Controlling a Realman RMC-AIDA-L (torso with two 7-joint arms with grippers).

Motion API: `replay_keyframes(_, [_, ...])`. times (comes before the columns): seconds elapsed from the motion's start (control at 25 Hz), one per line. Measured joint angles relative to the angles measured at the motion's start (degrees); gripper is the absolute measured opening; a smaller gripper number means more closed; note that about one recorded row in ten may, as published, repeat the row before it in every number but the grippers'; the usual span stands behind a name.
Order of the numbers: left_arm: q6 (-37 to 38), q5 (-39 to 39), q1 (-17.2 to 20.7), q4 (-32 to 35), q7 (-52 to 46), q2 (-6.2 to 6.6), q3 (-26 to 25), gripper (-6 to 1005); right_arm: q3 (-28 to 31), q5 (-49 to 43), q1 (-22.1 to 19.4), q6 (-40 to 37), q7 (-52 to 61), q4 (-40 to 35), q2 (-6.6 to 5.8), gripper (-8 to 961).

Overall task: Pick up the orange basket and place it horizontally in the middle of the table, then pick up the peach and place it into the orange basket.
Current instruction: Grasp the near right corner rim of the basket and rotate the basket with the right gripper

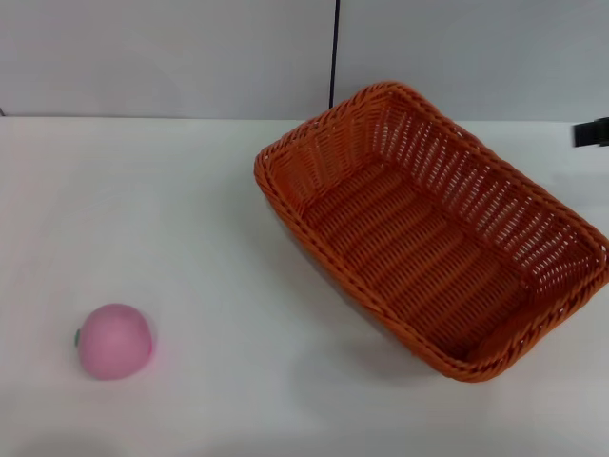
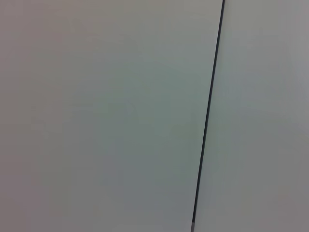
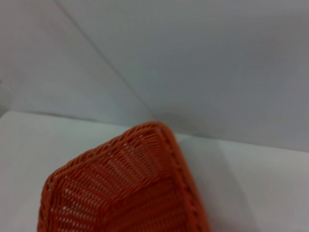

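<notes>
The orange basket (image 1: 433,228) lies on the right half of the white table (image 1: 181,200), turned diagonally, with nothing inside it. One of its corners (image 3: 140,188) fills the lower part of the right wrist view. The pink peach (image 1: 115,341) rests alone near the table's front left, far from the basket. A small dark piece of my right gripper (image 1: 592,131) pokes in at the right edge of the head view, just beyond the basket's far right side and apart from it. My left gripper is out of view; its wrist camera faces only a wall.
A pale wall with a dark vertical seam (image 1: 334,52) stands behind the table's far edge. The same kind of seam (image 2: 207,116) crosses the left wrist view. Bare tabletop lies between the peach and the basket.
</notes>
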Motion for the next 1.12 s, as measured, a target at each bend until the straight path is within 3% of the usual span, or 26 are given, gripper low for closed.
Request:
replay_keyframes(0.08, [0.0, 0.0, 0.1, 0.0, 0.0, -0.02, 0.0, 846, -2.2, -1.3, 2.2, 1.9, 1.0, 3.6, 0.29, 565])
replay_keyframes(0.36, [0.1, 0.0, 0.2, 0.0, -0.1, -0.03, -0.1, 846, -10.0, -1.6, 4.1, 8.9, 3.1, 10.3, 0.83, 560])
replay_keyframes(1.12, [0.2, 0.0, -0.3, 0.0, -0.1, -0.03, 0.0, 845, -13.1, -1.2, 4.7, 19.9, -0.4, 16.2, 4.86, 545])
